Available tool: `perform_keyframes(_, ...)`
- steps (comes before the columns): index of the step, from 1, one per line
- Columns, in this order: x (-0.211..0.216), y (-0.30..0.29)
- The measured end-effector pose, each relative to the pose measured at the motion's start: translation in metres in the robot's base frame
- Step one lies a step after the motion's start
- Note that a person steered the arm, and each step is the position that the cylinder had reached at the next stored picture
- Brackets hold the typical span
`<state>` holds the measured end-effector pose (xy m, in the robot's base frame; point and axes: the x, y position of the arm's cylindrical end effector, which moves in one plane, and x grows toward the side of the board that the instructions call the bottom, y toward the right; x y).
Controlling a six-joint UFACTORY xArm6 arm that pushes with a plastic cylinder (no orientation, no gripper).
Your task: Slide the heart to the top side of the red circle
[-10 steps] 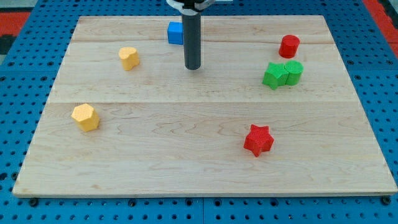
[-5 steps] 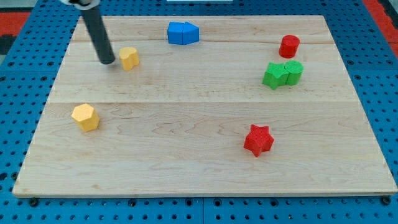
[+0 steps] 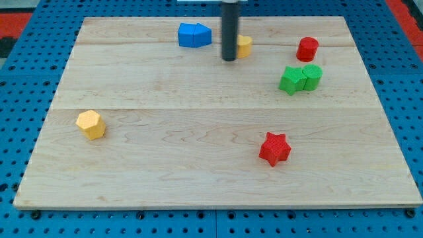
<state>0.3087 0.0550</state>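
The yellow heart [image 3: 244, 45] lies near the view's top, partly hidden behind my rod. My tip [image 3: 229, 59] touches the heart's left side. The red circle [image 3: 307, 49] stands to the heart's right, near the board's top right, about a hundred pixels away from the heart.
Two blue blocks [image 3: 194, 34] sit together left of my rod at the top. A green star [image 3: 291, 80] and a green cylinder [image 3: 312, 76] touch each other below the red circle. A red star [image 3: 274, 149] lies lower right. A yellow hexagon [image 3: 90, 124] lies at the left.
My tip has swept from the board's left to the right, pushing the yellow heart from the upper left to just right of the blue blocks.
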Motion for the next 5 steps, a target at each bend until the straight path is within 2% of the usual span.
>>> perform_keyframes(1, -0.058, 0.012)
perform_keyframes(2, -0.052, -0.013)
perform_keyframes(3, -0.068, -0.049)
perform_keyframes(5, -0.081, 0.039)
